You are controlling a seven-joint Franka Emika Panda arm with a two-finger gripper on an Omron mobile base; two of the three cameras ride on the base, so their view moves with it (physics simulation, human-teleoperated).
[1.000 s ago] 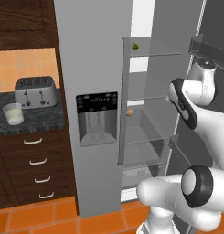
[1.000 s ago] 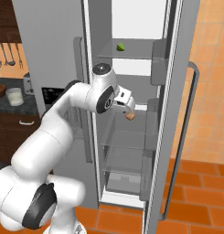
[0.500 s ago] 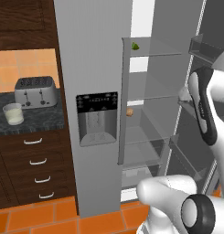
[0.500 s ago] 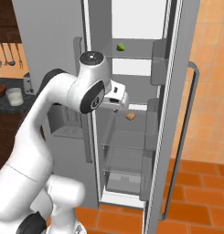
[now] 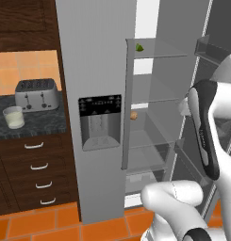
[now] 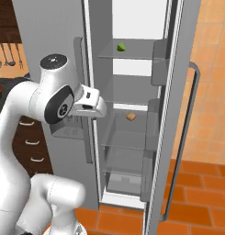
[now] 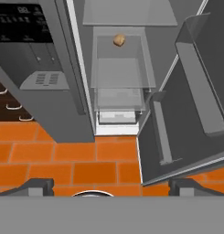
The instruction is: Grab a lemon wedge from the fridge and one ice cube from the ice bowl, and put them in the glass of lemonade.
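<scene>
Lemon wedge (image 5: pixel 139 47) lying on the top glass shelf (image 5: pixel 159 54) of the fridge (image 5: pixel 95 70), small and yellow-green, toward the shelf's back left corner; seen again from the right base camera (image 6: pixel 121 46) on the same top shelf. Two shelves lower, a small tan-orange round item (image 5: pixel 134 115) about midway between the side walls of the compartment, also in view from the hand camera (image 7: pixel 119 40). Right fridge door (image 6: pixel 178 137) swung wide open, long vertical handle (image 6: pixel 185 137) on its outer face, door bins (image 7: pixel 198 82) on its inner side. Left door shut, black dispenser panel (image 5: pixel 100 121) on its front. Gripper (image 7: pixel 111 186) with fingers spread wide apart, nothing between them, hovering in front of the open compartment, well below and apart from the wedge, above the orange floor tiles (image 7: pixel 63 155). On the dark counter (image 5: pixel 37 120) to the left of the fridge, glass of lemonade (image 5: pixel 13 117) standing upright, just in front of and to the left of a grey toaster (image 5: pixel 37 92). Dark wooden drawers (image 5: pixel 34 174) beneath the counter.
</scene>
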